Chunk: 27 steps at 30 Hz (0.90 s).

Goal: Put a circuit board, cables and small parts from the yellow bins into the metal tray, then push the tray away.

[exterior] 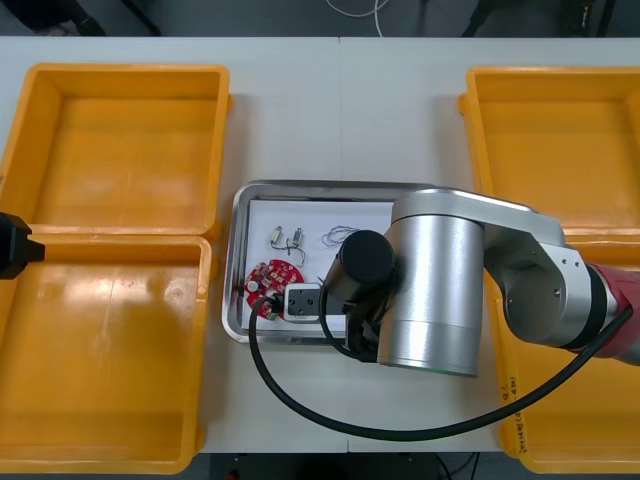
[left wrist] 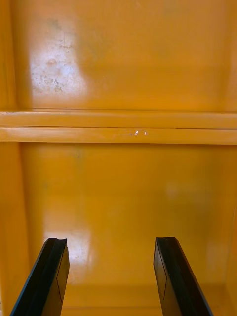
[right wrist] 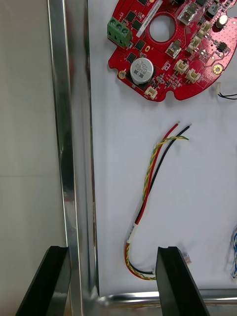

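two right end effector (right wrist: 112, 251) fingers (right wrist: 173, 281) straddle the shiny tray (right wrist: 61, 148) rim.

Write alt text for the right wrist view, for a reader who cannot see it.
The right gripper, open, is poised over a corner of the metal tray, one finger outside its wall, one above its white inside. Ahead lies a red and yellow cable, and beyond it a round red circuit board.
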Each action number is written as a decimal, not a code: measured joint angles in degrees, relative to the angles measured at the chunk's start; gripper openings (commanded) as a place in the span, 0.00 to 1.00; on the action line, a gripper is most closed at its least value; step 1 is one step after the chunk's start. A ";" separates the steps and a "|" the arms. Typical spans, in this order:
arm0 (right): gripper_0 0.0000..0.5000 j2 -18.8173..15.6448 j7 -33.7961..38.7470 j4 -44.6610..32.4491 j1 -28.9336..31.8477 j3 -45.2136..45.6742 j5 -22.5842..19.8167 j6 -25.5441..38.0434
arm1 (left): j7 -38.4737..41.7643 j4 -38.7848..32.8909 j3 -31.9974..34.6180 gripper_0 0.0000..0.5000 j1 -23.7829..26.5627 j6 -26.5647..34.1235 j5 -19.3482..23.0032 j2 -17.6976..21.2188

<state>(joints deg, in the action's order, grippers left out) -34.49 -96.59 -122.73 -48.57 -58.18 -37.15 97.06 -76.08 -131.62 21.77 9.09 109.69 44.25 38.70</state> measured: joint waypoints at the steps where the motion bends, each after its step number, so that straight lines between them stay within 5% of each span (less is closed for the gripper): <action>1: 1.00 0.39 0.00 0.21 0.14 -0.21 0.63 -0.01 | 0.00 0.00 0.00 1.00 0.00 0.00 0.00 0.00; 13: 1.00 2.83 0.00 2.58 3.79 -3.89 8.82 -4.40 | 0.00 0.00 0.00 1.00 0.00 0.00 0.00 0.00; 27: 1.00 4.37 -0.01 4.86 6.96 -7.04 12.81 -5.01 | 0.00 0.00 0.00 1.00 0.00 0.00 0.00 0.00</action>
<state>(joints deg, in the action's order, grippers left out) -30.11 -96.60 -117.87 -41.61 -65.22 -24.34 92.06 -76.08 -131.62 21.77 9.09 109.69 44.25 38.70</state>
